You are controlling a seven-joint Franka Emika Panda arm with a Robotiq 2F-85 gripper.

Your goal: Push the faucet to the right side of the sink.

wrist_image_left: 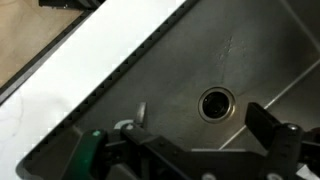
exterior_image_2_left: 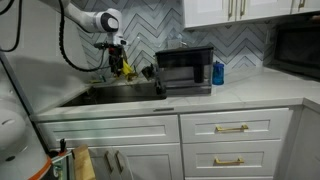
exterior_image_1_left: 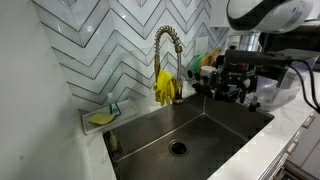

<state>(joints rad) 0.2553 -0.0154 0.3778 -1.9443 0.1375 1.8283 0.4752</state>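
The brass-gold gooseneck faucet stands at the back of the sink, with yellow rubber gloves draped on its lower neck. The dark steel basin has a round drain, which also shows in the wrist view. My gripper hovers over the basin's back right part, to the right of the faucet and a short gap away from it. In the wrist view the gripper is open and empty, looking down into the sink. The faucet is not in the wrist view. In an exterior view the gripper is beside the gloves.
A small soap tray sits on the counter left of the sink. Bottles and clutter stand behind my gripper. A black boxy appliance and a blue bottle stand on the white counter. A tiled wall rises behind.
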